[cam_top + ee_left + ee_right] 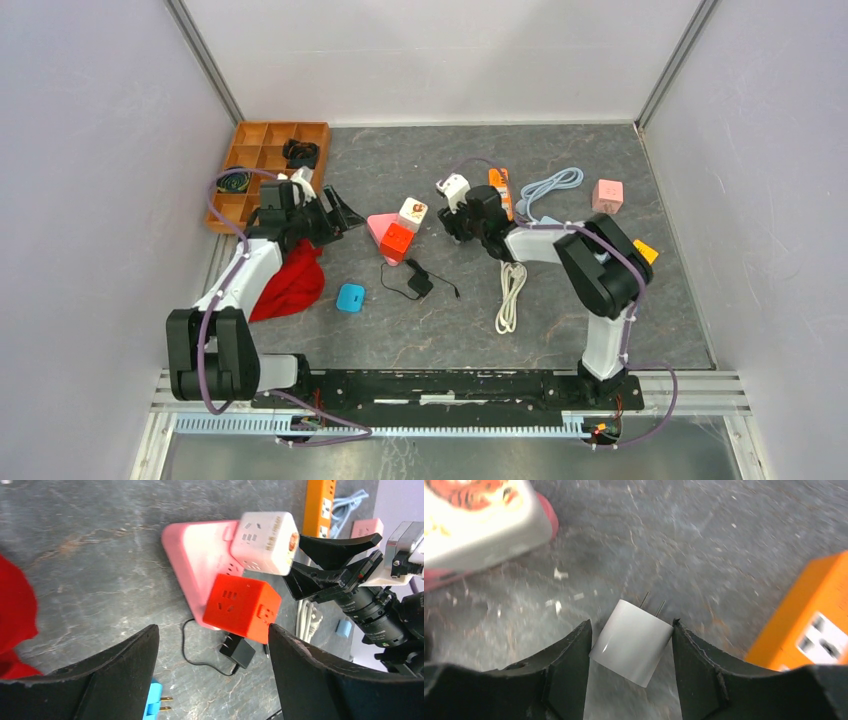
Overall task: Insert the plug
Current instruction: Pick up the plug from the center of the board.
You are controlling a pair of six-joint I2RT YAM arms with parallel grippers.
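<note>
Straddling plug [631,642], right hand [630,626]; grip unclear

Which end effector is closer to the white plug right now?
Right. The right end effector straddles the white plug, a finger on each side; the left end effector sits beyond the red socket cube, apart from it.

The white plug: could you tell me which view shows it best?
Right wrist view: the white plug sits large between the jaws, both prongs visible. Top external hides it under the right gripper; left wrist shows none of it.
</note>
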